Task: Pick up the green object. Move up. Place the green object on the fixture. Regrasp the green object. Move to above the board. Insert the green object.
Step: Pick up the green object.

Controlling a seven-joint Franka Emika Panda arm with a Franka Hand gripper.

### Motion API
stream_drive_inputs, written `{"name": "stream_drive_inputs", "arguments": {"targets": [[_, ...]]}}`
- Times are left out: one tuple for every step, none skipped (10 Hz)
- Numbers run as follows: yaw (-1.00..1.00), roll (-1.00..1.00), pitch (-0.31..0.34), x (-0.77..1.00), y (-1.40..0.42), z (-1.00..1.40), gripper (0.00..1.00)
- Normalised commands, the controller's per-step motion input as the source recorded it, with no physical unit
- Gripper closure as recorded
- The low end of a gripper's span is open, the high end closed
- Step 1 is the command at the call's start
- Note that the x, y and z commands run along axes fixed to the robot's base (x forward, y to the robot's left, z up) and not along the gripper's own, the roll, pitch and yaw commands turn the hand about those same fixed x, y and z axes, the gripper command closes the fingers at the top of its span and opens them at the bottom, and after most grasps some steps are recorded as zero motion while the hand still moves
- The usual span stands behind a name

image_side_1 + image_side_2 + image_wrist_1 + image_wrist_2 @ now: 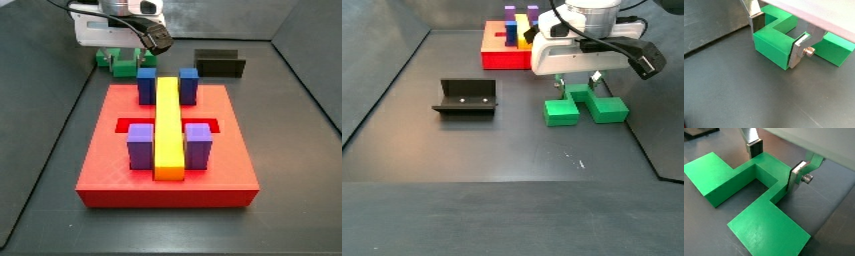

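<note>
One green block (584, 106) lies flat on the dark matte floor, a smooth plastic bridge shape with two square arms joined by a narrower middle bar. The robot's single hand (580, 88) is lowered right over it. In both wrist views its two flat silver fingers (798, 175) with dark pads stand on either side of the middle bar (776, 33); whether the pads touch the plastic cannot be told.

One black fixture (465, 97), an open-topped L-shaped bracket with a raised back wall, sits well apart from the block.

One red board (168, 150), a thick square slab with a rectangular recess, lies in front of the block. It carries one long yellow bar (168, 123) down its middle, two blue blocks (147, 85) flanking the bar's far end, and two purple blocks (142, 146) flanking its near end.
</note>
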Motion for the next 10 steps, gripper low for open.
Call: {"name": "stream_drive_inputs", "arguments": {"targets": [[0.00,0.00,0.000,0.00,0.00,0.00,1.00],[0.00,0.00,0.000,0.00,0.00,0.00,1.00],[0.00,0.00,0.000,0.00,0.00,0.00,1.00],[0.00,0.00,0.000,0.00,0.00,0.00,1.00],[0.00,0.00,0.000,0.00,0.00,0.00,1.00],[0.00,0.00,0.000,0.00,0.00,0.00,1.00],[0.00,0.00,0.000,0.00,0.00,0.00,1.00],[0.00,0.00,0.000,0.00,0.00,0.00,1.00],[0.00,0.00,0.000,0.00,0.00,0.00,1.00],[0.00,0.00,0.000,0.00,0.00,0.00,1.00]]}}
